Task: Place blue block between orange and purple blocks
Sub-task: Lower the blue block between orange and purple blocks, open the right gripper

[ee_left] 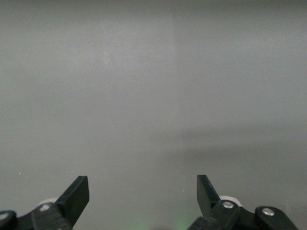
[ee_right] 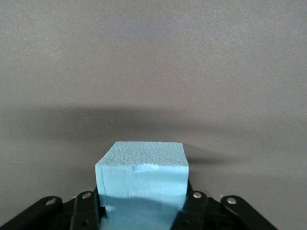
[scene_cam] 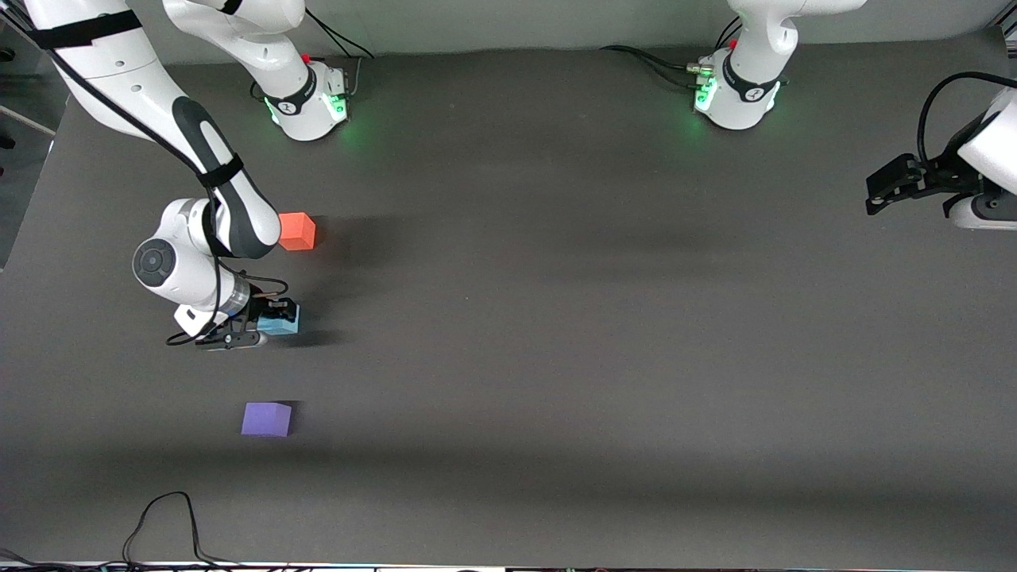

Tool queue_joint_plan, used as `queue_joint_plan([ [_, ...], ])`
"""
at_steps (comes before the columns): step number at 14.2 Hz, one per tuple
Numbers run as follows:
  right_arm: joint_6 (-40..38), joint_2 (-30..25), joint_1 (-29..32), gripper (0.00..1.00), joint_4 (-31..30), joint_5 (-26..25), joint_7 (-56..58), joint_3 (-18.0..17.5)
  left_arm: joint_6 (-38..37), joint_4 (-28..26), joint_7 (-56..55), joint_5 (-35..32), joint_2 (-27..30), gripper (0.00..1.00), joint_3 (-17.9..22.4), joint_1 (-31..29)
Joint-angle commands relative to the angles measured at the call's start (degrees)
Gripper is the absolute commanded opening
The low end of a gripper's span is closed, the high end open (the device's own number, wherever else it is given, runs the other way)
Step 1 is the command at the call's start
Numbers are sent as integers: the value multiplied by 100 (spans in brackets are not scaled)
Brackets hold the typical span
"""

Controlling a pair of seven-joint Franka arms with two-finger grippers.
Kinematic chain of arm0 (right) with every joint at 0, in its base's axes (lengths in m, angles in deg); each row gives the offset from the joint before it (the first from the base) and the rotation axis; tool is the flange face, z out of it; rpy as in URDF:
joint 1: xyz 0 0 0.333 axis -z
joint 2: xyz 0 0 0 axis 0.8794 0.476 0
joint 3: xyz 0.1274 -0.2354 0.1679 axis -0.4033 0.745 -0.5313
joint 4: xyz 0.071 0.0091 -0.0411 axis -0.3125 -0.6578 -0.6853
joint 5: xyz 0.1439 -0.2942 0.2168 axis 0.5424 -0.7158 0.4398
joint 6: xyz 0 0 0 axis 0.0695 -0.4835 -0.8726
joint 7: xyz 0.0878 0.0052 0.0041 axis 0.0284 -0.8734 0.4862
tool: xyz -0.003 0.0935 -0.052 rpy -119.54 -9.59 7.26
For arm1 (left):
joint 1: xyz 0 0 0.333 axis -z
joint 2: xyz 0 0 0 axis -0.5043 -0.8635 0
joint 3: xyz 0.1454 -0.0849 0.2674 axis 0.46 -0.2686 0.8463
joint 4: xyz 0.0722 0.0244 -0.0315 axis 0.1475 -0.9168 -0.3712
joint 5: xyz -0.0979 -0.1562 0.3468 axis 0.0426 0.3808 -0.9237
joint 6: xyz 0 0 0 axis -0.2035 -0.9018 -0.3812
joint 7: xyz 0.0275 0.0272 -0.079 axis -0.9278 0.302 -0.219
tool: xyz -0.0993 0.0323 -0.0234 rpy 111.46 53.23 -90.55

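My right gripper [scene_cam: 268,324] is shut on the light blue block [scene_cam: 280,322] and holds it low over the table. It is over the stretch between the orange block [scene_cam: 297,231], farther from the front camera, and the purple block [scene_cam: 266,419], nearer to it. In the right wrist view the blue block [ee_right: 141,167] fills the gap between the fingers of the right gripper [ee_right: 141,213]. My left gripper [scene_cam: 872,196] waits open and empty at the left arm's end of the table. Its view shows the left gripper [ee_left: 142,188] over bare table only.
The dark grey table [scene_cam: 556,357] carries both arm bases [scene_cam: 310,103] along the edge farthest from the front camera. A black cable [scene_cam: 163,520] loops onto the table edge nearest the front camera, near the purple block.
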Motion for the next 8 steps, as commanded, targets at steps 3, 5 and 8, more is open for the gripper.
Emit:
queue_joint_plan([
  [3,102,92,64,100,56,-75,-322,-159,-43,-27,85,26,78,100,38,51],
  [5,41,83,73,100,126,-75,-331,-159,-43,-27,85,26,78,100,38,51],
  [8,-466,-101,81,100,336,-75,-322,-159,-43,-27,85,26,87,100,38,51],
])
